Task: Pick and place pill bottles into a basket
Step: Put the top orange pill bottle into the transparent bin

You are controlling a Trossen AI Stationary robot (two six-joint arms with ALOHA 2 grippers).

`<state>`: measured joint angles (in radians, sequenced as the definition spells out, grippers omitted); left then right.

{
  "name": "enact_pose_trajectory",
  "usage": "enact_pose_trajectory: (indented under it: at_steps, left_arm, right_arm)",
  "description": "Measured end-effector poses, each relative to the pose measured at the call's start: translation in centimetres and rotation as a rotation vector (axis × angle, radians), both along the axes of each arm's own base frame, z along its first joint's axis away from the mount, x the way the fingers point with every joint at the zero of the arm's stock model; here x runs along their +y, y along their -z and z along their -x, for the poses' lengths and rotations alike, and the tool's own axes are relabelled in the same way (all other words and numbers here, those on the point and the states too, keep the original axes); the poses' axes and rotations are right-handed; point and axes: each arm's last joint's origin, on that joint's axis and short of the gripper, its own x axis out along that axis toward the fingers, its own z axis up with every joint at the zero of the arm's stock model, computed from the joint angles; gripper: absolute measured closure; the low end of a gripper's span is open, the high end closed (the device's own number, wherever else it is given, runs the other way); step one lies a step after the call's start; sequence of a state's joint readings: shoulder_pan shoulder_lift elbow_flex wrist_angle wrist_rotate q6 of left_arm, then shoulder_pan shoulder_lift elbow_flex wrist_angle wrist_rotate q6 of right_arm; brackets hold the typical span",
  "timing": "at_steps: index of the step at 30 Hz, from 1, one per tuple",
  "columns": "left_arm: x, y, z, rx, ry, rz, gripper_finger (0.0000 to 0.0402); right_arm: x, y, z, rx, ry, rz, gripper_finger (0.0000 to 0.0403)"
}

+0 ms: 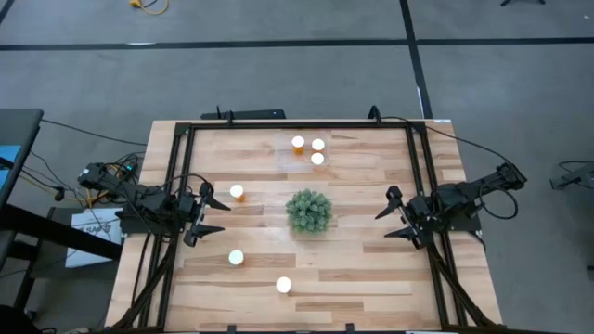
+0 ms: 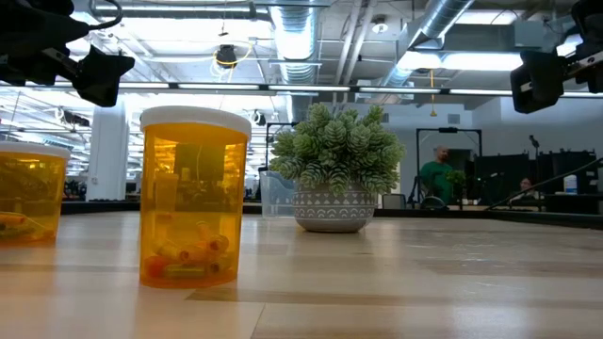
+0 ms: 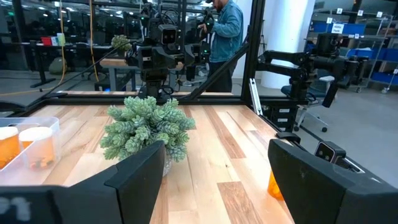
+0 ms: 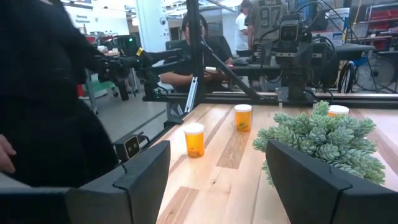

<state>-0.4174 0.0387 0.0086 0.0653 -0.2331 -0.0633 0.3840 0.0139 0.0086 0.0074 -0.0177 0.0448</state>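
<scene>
Three orange pill bottles with white caps [image 1: 317, 159] stand in the clear basket [image 1: 288, 160] at the table's far middle. It also shows in the left wrist view [image 3: 53, 127]. Three more bottles stand upright on the wood: one [image 1: 237, 192] just right of my left gripper, one [image 1: 236, 257] and one [image 1: 284, 285] nearer the front edge. My left gripper [image 1: 209, 213] is open and empty at the table's left side. My right gripper [image 1: 392, 215] is open and empty at the right side. Both point toward the middle.
A green spiky plant in a pot [image 1: 309, 211] stands at the table's middle, between the two grippers. A black metal frame [image 1: 297, 123] runs along the table's edges. People show in the room behind the table [image 2: 435, 172].
</scene>
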Motion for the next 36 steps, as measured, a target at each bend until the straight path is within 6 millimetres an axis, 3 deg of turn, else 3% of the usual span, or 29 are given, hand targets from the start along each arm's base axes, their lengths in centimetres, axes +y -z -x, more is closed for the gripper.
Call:
enact_pose_trajectory:
  at_steps: [2,7,15,26,32,36]
  left_arm:
    - [0.0,0.0,0.0,0.002,0.0,0.012,0.0125]
    - [-0.07,-0.07,0.01,0.049,0.035,0.287,0.0125]
    - [-0.12,0.0,0.02,0.121,0.061,0.581,0.0125]
    - [-0.07,0.02,0.01,0.122,0.046,0.601,0.0125]
    - [0.11,-0.13,-0.01,0.121,-0.003,0.789,0.0125]
    - [0.33,-0.24,-0.01,0.098,-0.073,0.814,0.0125]
  right_arm:
    - [0.0,0.0,0.0,0.0,0.0,0.0,0.0143]
    - [0.0,0.01,0.0,0.0,0.0,0.0,0.0143]
    - [0.0,0.02,0.0,0.001,0.0,0.0,0.0143]
    - [0.0,0.02,0.0,0.001,0.0,0.0,0.0143]
    - [0.0,0.02,0.0,0.001,0.0,0.0,0.0143]
    - [0.0,0.02,0.0,0.001,0.0,0.001,0.0143]
